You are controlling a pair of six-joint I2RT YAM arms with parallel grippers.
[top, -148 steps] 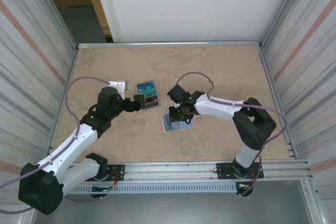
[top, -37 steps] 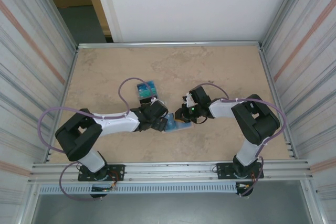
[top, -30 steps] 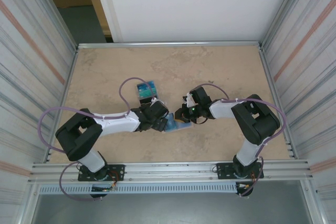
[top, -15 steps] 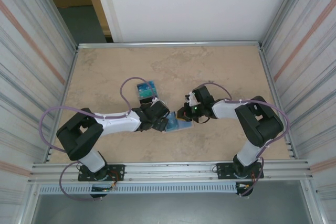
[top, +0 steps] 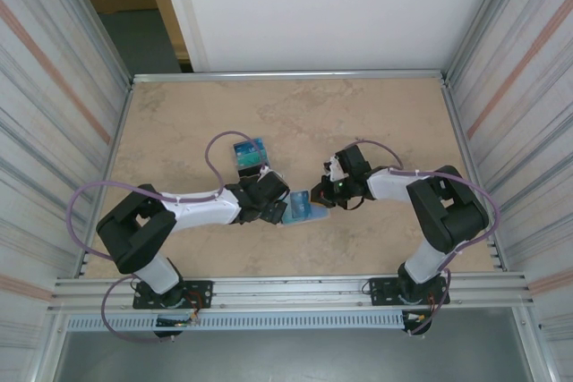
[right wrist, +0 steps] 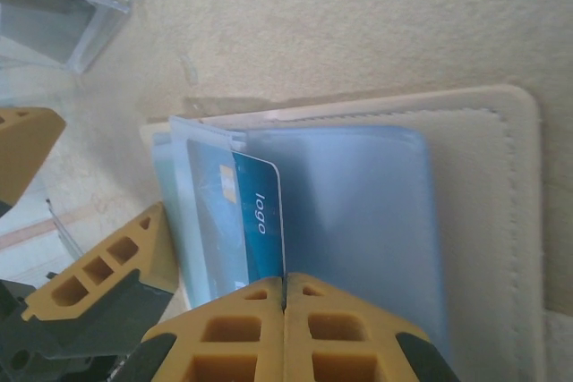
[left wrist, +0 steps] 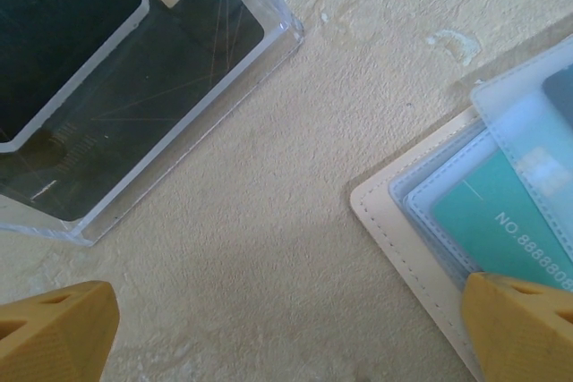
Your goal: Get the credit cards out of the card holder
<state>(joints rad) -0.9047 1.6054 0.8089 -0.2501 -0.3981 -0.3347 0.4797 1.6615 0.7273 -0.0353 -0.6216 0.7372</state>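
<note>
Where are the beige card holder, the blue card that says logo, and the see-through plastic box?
beige stitched card holder (right wrist: 488, 203), right wrist view, on its bare beige flap.
blue card printed "logo" (right wrist: 260, 221), right wrist view, on its printed face.
clear plastic box (left wrist: 183, 136), left wrist view, on its see-through wall.

This looks like a robotics lab test cell, not a home or office: a stone-patterned worktop (top: 376, 114) is boxed in by striped side walls (top: 54, 114) and a plain white back panel (top: 340, 6). 2 robot arms, the left arm (top: 192, 207) and the right arm (top: 439, 212), are bolted to an aluminium rail (top: 295, 287) at the near edge, trailing purple cables (top: 89, 194).
</note>
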